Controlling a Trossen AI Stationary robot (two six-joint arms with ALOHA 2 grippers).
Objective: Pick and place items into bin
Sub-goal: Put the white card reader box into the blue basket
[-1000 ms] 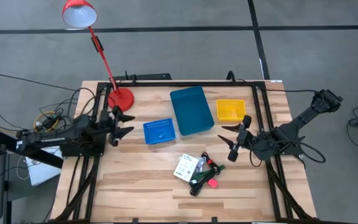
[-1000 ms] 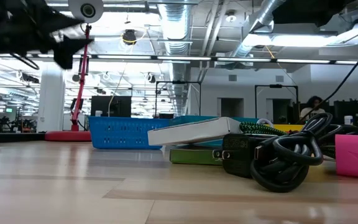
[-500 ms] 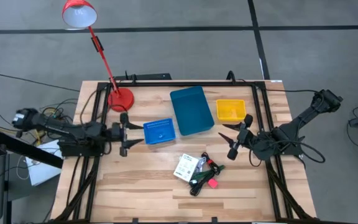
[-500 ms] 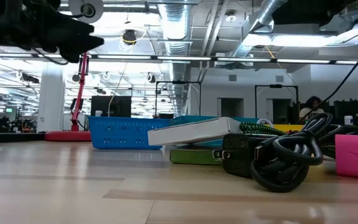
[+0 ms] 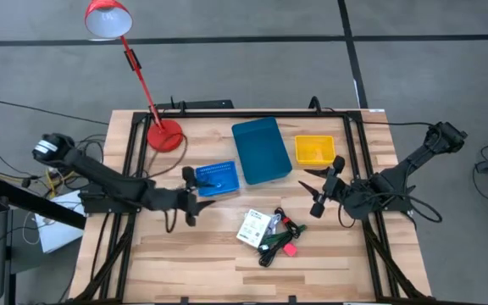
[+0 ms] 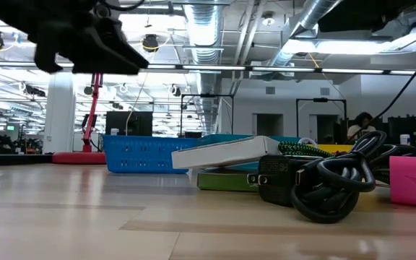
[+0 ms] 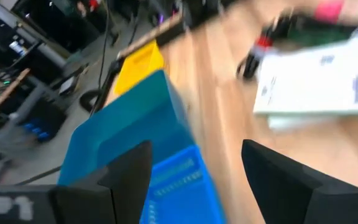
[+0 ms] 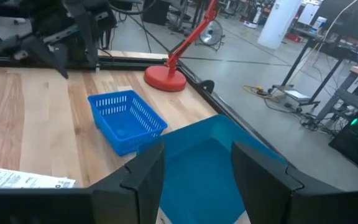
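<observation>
Left gripper (image 5: 191, 195) is seen left of centre in the high view, over bare wood beside the lower left corner of the small blue basket (image 5: 217, 179); fingers (image 7: 129, 174) are spread wide, nothing held. Right gripper (image 5: 318, 189) is parked right of centre, just below the yellow bin (image 5: 314, 150), jaws apart, empty. The items are clustered lower centre of the high view: white printed packet (image 5: 253, 227) on the left side of the pile, black cable pieces with red accents (image 5: 280, 230) tangled against it, green braided cord at the pile's right edge, pink bit (image 5: 289, 250) at the bottom. Nothing from the pile is gripped. The large teal bin (image 5: 261, 150) is placed upper centre, between blue basket and yellow bin. A red desk lamp (image 5: 164, 134) is stood at the table's upper left, its base near the blue basket. In the low view the packet (image 6: 226, 152) is stacked on a green item, the coiled black cable (image 6: 327, 185) in front, partly blocking the bins behind. Wooden table (image 5: 185, 254) otherwise bare in the lower left.
</observation>
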